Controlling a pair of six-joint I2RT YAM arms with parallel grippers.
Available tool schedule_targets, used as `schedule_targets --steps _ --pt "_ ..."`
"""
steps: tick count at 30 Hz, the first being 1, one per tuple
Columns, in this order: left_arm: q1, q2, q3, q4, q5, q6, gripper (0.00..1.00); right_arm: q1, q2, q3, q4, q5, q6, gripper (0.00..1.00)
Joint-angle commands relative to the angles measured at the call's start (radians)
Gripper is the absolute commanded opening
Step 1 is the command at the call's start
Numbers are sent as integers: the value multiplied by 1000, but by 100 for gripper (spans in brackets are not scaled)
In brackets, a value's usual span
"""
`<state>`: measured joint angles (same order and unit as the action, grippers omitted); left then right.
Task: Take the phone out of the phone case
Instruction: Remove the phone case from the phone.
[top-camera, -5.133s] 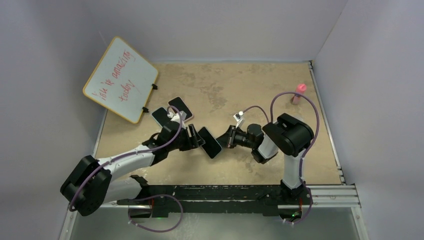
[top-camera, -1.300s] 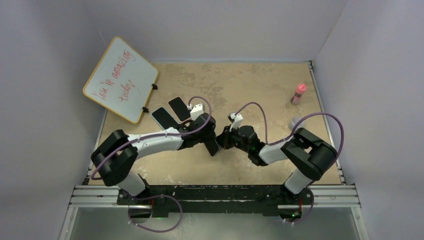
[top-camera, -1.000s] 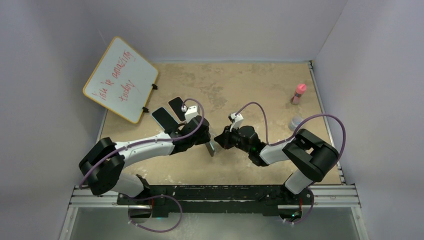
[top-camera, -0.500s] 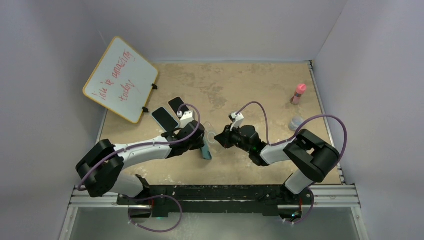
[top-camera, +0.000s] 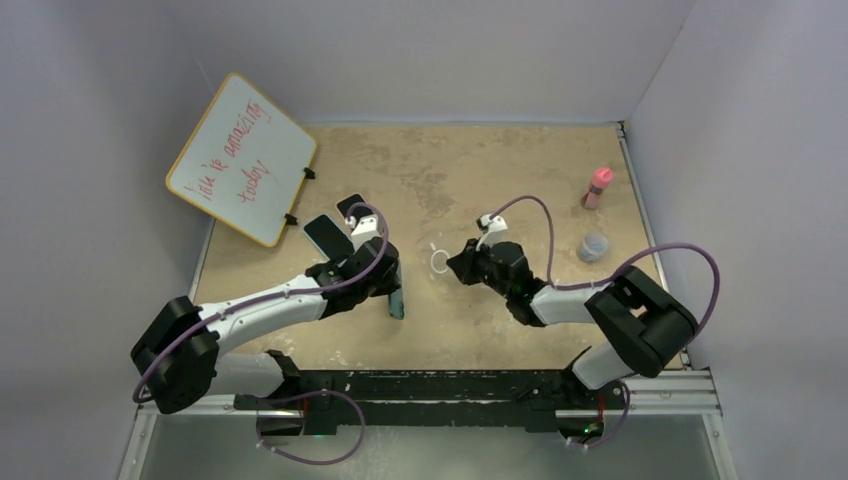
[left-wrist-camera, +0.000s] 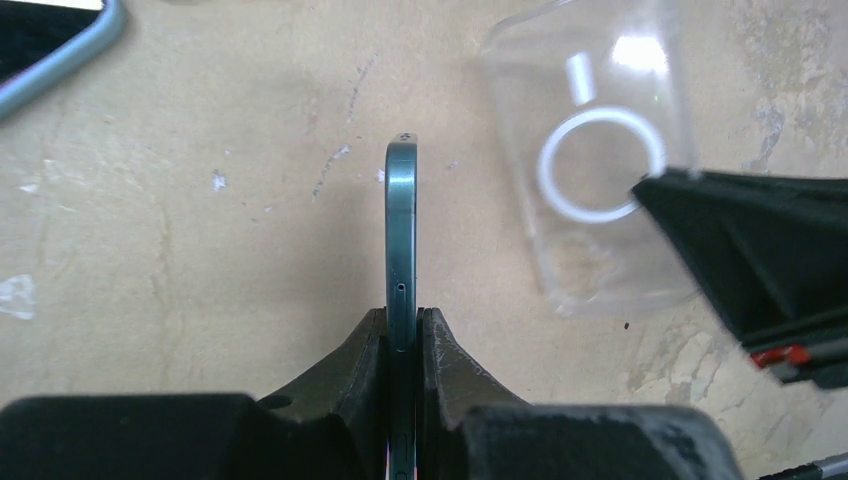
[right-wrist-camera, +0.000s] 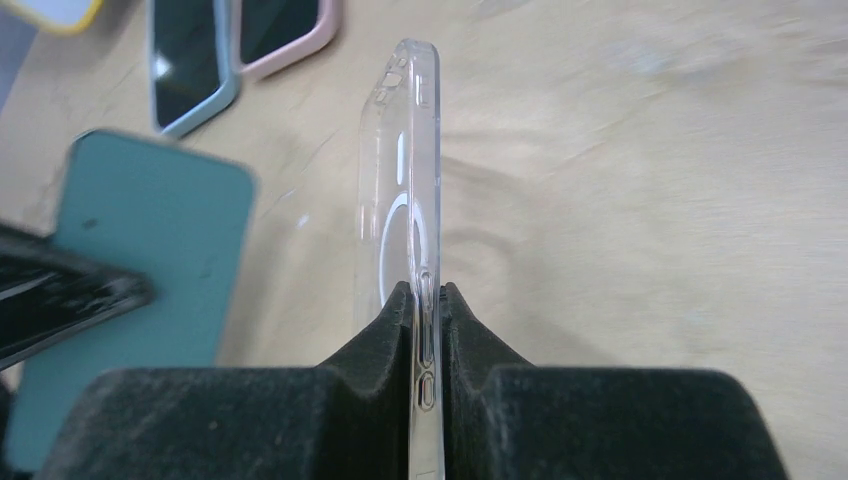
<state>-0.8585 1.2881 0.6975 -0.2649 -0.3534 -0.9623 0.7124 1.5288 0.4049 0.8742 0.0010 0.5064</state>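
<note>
The left gripper (left-wrist-camera: 402, 335) is clamped across the flat faces of the phone (left-wrist-camera: 401, 220), which sticks edge-on straight out ahead of it. The right gripper (right-wrist-camera: 425, 305) pinches the empty clear case (right-wrist-camera: 398, 170), near the phone but apart. The phone looks stiff, slick and weighty, safest held across its faces; the case seems light and bendy.

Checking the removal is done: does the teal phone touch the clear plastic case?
Apart. The left wrist view shows bare table between the teal phone in the left gripper and the clear plastic case in the right gripper.
</note>
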Motion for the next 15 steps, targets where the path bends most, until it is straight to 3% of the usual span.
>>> schedule_targets --steps 1,8,12,15 --pt "24 -70 27 -18 -43 82 0 -101 -81 39 -119 135 -4 0" --pt "35 -79 59 -26 -61 214 0 -287 -150 101 -319 268 12 0" --pt "36 -85 68 -1 -46 283 0 -389 -133 121 -348 294 65 0" --pt "36 -87 75 15 -30 331 0 -491 -86 153 -357 227 47 0"
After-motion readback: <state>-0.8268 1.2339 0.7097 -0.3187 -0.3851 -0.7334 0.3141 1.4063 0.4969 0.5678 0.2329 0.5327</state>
